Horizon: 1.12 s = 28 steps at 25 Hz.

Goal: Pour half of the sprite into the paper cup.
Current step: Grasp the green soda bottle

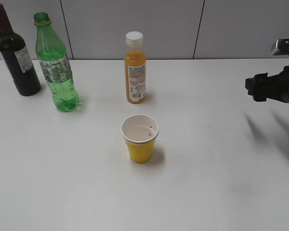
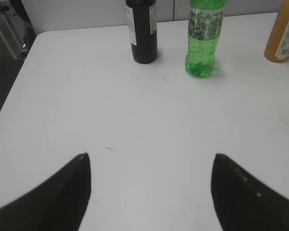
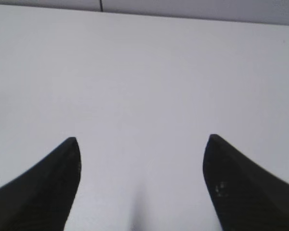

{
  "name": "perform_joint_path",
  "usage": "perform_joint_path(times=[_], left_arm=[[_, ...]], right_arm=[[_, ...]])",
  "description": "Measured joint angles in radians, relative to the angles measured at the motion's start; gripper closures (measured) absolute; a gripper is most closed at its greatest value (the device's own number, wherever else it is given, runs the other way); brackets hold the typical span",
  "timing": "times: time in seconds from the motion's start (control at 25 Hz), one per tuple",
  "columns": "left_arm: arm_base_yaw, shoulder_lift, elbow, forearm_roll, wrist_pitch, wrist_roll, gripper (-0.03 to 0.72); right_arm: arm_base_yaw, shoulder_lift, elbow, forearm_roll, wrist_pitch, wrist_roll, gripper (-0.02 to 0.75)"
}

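The sprite, a green plastic bottle (image 1: 56,67) with a green cap, stands upright at the back left of the white table; it also shows in the left wrist view (image 2: 201,41). The yellow paper cup (image 1: 140,138) stands upright and empty in the middle of the table. My left gripper (image 2: 151,159) is open and empty above bare table, well short of the bottle; it is out of the exterior view. My right gripper (image 3: 141,142) is open and empty over bare table; its arm (image 1: 272,86) shows at the right edge, far from the cup.
A dark wine bottle (image 1: 17,55) stands left of the sprite, also in the left wrist view (image 2: 142,31). An orange juice bottle (image 1: 135,70) with a white cap stands behind the cup and shows in the left wrist view (image 2: 282,33). The table's left edge (image 2: 19,82) is near.
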Motion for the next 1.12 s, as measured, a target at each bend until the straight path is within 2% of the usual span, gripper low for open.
perform_joint_path(times=[0.24,0.52,0.88,1.0,1.12], left_arm=[[0.000,0.000,0.000,0.000,0.000,0.000,0.099],[0.000,0.000,0.000,0.000,0.000,0.000,0.099],[0.000,0.000,0.000,0.000,0.000,0.000,0.099],[0.000,0.000,0.000,0.000,0.000,0.000,0.099],[0.000,0.000,0.000,0.000,0.000,0.000,0.099]], right_arm=[[0.000,-0.029,-0.263,0.019,0.511,-0.002,0.143],[0.000,-0.030,-0.575,0.021,1.018,-0.008,0.145],[-0.002,0.028,-0.897,0.062,1.471,-0.116,0.145],[-0.002,0.061,-0.946,0.107,1.601,-0.123,0.145],[-0.002,0.062,-0.951,0.144,1.665,-0.135,0.145]])
